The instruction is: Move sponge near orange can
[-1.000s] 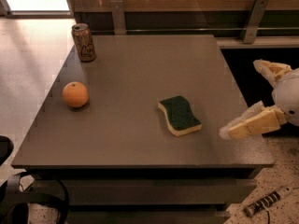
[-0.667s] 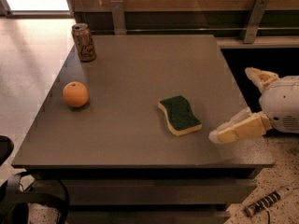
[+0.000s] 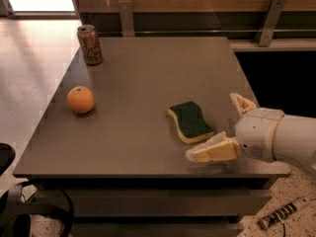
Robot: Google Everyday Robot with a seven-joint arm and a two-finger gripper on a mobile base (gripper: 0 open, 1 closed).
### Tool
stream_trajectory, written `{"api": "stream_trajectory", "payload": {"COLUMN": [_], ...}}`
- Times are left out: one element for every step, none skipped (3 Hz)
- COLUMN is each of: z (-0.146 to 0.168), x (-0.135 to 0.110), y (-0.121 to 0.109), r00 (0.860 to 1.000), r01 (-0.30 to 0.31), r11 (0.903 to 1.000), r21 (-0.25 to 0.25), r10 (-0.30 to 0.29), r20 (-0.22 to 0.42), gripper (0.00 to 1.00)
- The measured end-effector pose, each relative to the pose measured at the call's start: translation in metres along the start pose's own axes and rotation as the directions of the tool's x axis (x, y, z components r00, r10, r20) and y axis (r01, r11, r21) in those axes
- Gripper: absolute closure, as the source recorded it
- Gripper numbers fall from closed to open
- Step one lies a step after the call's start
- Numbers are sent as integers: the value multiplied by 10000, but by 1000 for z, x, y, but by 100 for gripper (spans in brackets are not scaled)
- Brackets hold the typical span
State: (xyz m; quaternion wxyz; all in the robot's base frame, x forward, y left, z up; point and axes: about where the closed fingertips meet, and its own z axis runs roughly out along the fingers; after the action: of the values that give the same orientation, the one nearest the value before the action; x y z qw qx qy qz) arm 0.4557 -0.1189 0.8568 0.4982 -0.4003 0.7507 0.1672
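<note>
Where my claw (image 3: pixel 212 126) is: low over the front right part of the surface (image 3: pixel 148 73), with the white arm (image 3: pixel 289 138) behind it at the right.
How its fingers (image 3: pixel 213 151) stand: I see them spread apart, with nothing clamped.
Sponge (image 3: pixel 190 120): flat on the surface, green side up, just left of the claw, its right end toward the gap between the fingers.
Near finger: just beside the front right corner of the sponge; I cannot tell if it touches.
Orange can (image 3: pixel 90 44): upright at the far left corner, well apart from the sponge.
Orange fruit (image 3: pixel 80 99): on the left side.
</note>
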Motion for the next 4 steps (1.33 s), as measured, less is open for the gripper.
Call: {"api": "stream_trajectory", "payload": {"z": [36,59,69,70], "x": [-7,-3,11,16], "y": [15,18,12,11], "r00": [9953,9901,9842,9835], "r01": [-446,-713,-1019,-1033], "r11": [9986,9966,9943,9942], "r21": [-266,-422,-313,-300], "r10": [467,758,1054,1066], "r20": [845,1178,1420,1464], "gripper": [0,0,11,34]}}
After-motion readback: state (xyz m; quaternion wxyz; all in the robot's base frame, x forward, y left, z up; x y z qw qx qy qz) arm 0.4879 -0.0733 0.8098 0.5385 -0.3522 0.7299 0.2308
